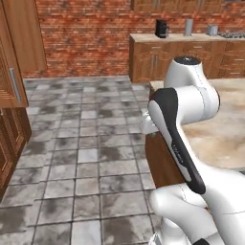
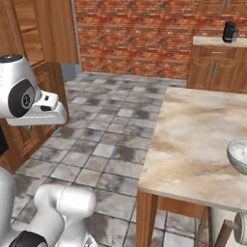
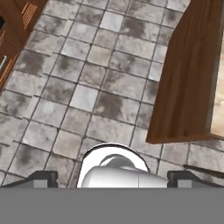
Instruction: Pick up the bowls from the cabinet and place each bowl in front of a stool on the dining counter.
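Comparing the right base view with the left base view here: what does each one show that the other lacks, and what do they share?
Right base view alone: a speckled grey-white bowl resting on the dining counter at the right edge, and a stool's cream cushion below it. Left base view alone: a grey canister on the far counter and a cabinet door's metal handle. Shared: brick wall, grey tiled floor, the marble counter, a black appliance.

A bowl (image 2: 238, 155) sits on the dining counter (image 2: 193, 140), right of the cabinet (image 2: 29, 58); a stool (image 2: 239, 229) stands before it.
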